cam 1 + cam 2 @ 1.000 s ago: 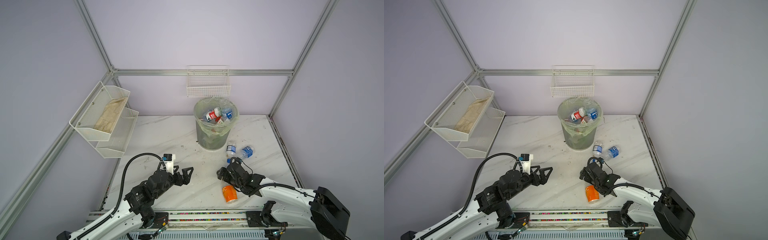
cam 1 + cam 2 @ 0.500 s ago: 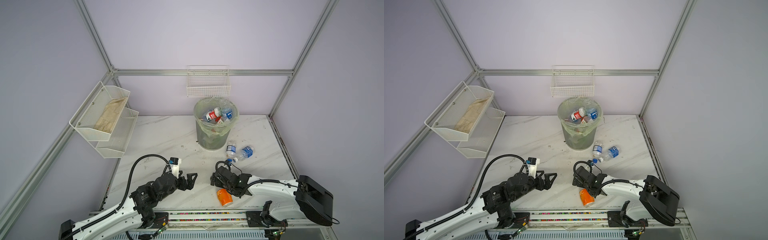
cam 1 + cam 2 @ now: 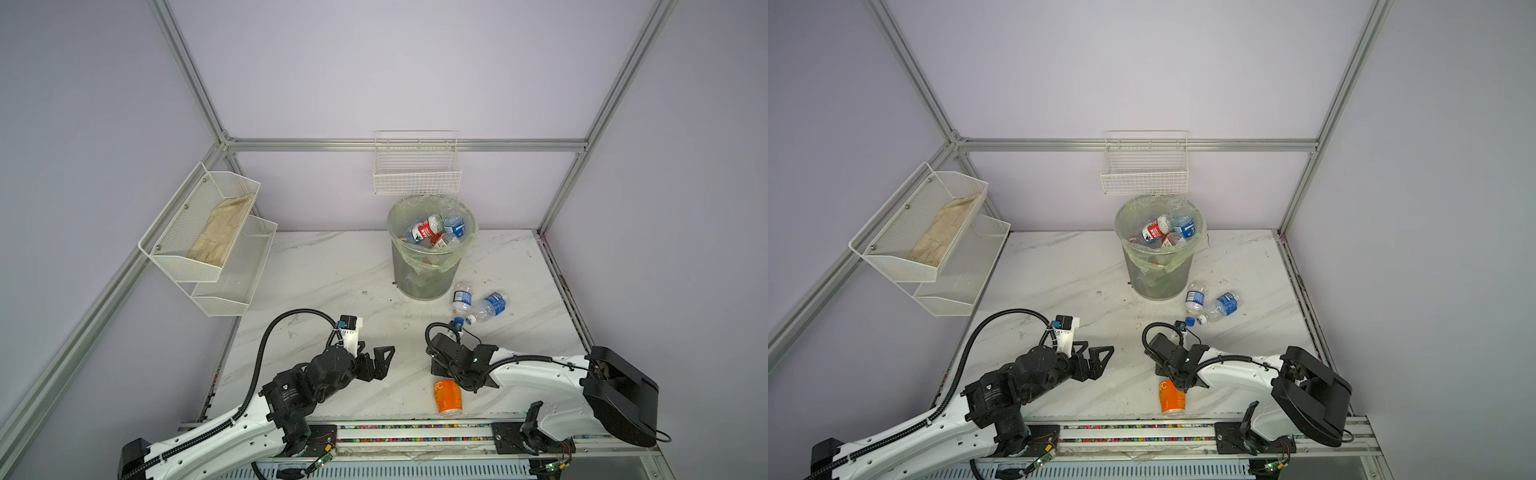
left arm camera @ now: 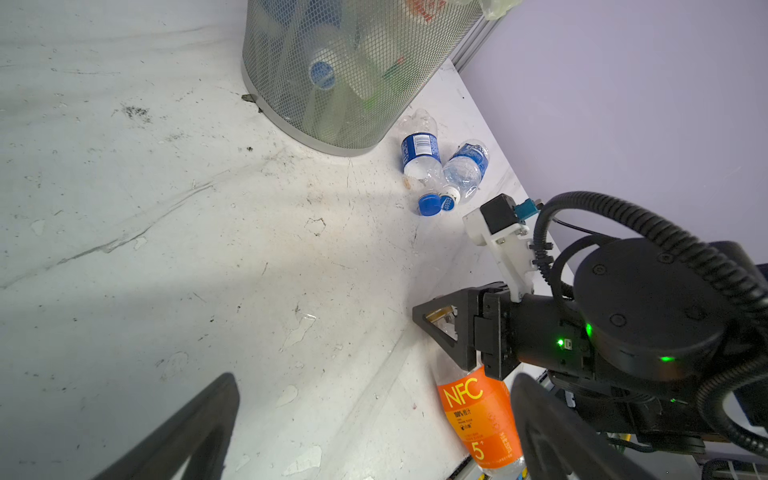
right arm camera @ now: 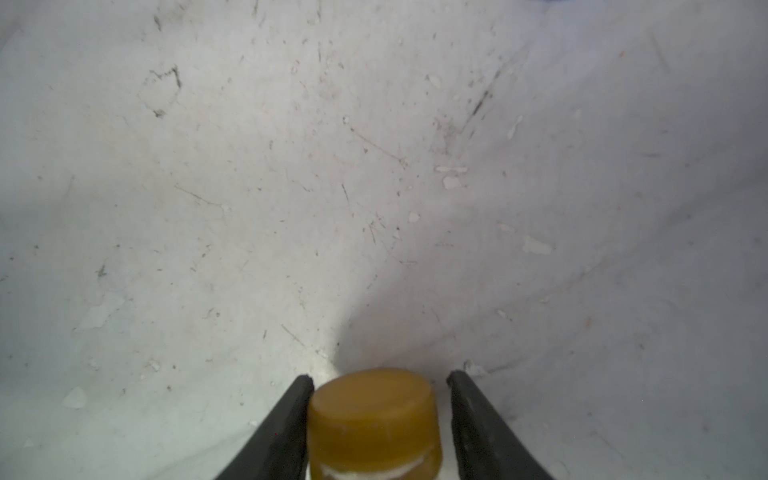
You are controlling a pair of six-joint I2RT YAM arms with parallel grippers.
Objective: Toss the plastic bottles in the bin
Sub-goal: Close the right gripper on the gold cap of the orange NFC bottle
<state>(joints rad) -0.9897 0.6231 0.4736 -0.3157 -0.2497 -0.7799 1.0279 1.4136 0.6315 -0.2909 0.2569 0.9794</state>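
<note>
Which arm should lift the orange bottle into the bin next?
The right arm, I think. The right tool sits around the yellow cap of the orange bottle, a finger on each side. The left tool hangs open over the table, holding nothing.

The table (image 3: 332, 266) is a white marble-look top, smooth, yet scuffed and flaking in the wrist views. The bin (image 3: 419, 282) is fine grey metal mesh, lined with a thin, crinkled pale green plastic bag (image 3: 449, 262). The bottles (image 3: 492, 303) beside it are clear, glossy, crumpled plastic; the orange bottle (image 3: 448, 398) at lower centre has a shiny label. The wire basket (image 3: 415, 178) and mesh shelves (image 3: 232, 286) are white-coated metal; a worn beige cloth (image 3: 220, 232) lies at the left.
</note>
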